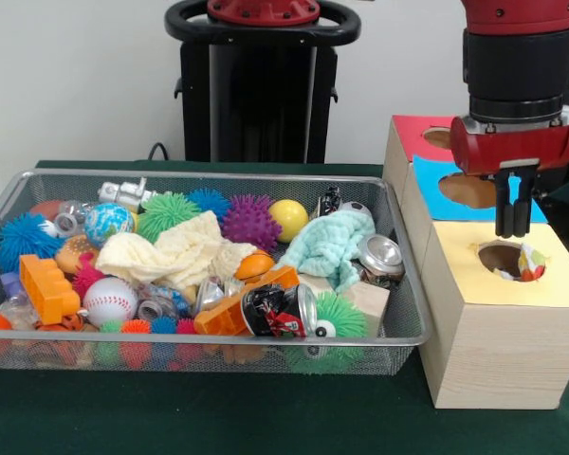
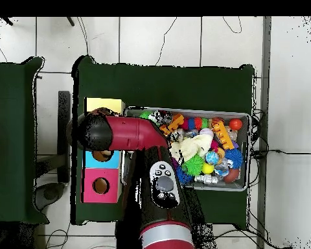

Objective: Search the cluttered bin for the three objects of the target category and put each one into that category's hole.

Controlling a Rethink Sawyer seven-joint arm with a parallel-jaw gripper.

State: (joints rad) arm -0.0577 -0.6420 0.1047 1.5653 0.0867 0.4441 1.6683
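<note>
The wire mesh bin holds a heap of toys; it also shows in the overhead view. No confetti cloth shows in the bin. One confetti cloth piece lies in the round hole of the yellow-topped box, partly sticking out at the hole's right edge. My gripper hangs just above that hole, its fingers close together and holding nothing. In the overhead view the arm covers the gripper and most of the yellow box.
The blue-topped box and the red-topped box stand behind the yellow one. The bin holds a cream cloth, a mint-green cloth, spiky balls, a baseball, crushed cans and orange bricks.
</note>
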